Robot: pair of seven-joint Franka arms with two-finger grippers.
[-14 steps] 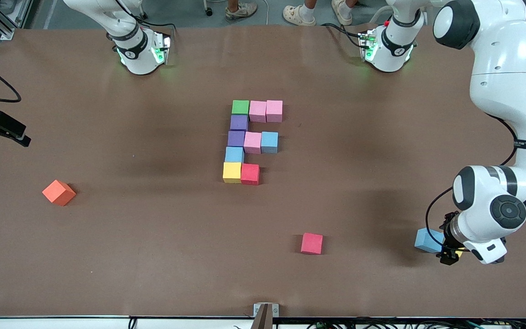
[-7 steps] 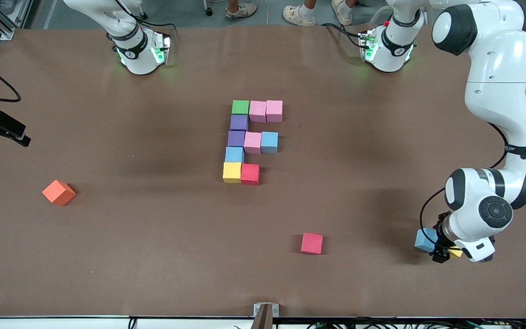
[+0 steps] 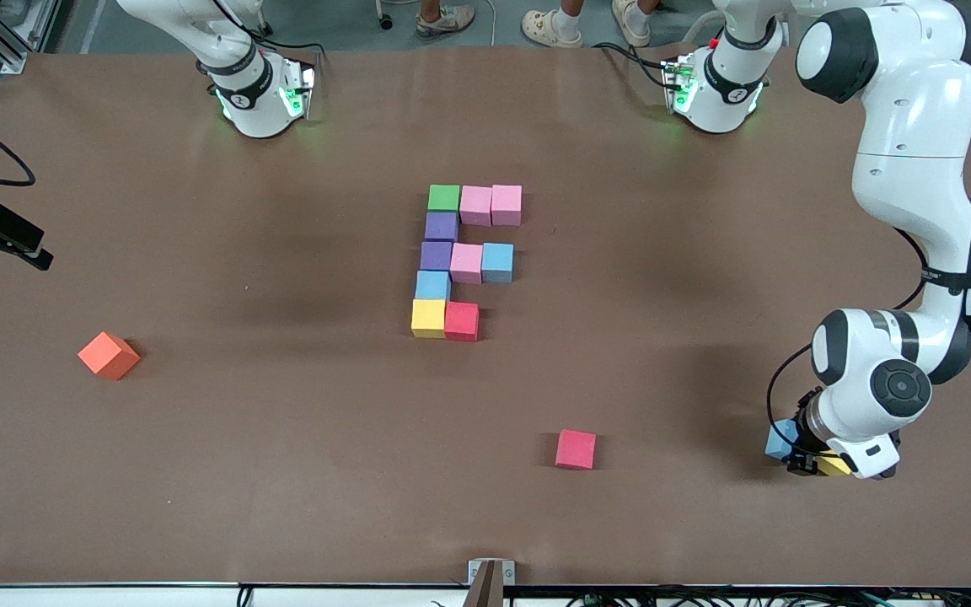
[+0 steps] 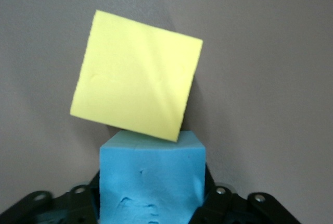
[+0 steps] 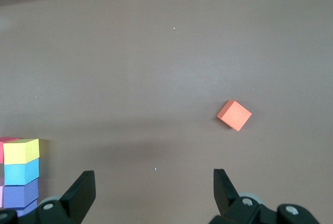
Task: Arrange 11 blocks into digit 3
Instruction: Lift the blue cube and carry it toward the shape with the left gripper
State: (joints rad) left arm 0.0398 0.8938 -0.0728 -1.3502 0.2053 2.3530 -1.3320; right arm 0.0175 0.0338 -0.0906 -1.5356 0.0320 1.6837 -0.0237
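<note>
A wide brown tabletop [image 3: 199, 472] fills the room, with the two robot bases along one edge. In the middle sits the digit 3 [image 3: 460, 263], made of touching blocks, and it is not finished: the bar nearest the front camera has only a yellow block and a red block [image 3: 461, 321], so one more block has to go beside that red one. The last piece looks like the light blue block [image 4: 151, 179], which lies well apart from the digit 3, nearer the front camera and toward the left arm's end of the tabletop. The left pincer [image 3: 799, 449] is down on it, and in the left wrist view the block sits right between the black fingers, which press its sides, so the pincer looks clamped on the light blue block. A loose yellow block [image 4: 136, 82] lies tilted and touching it, so lifting could bump that one. From here the block must travel toward the digit 3, and the left arm is the nearer one for that. The right pincer [image 5: 154, 187] waits with its fingers wide apart, over bare tabletop well away from the digit 3. A spare red block [image 3: 576, 448] and an orange cube [image 3: 109, 355] lie loose, away from the digit 3.
</note>
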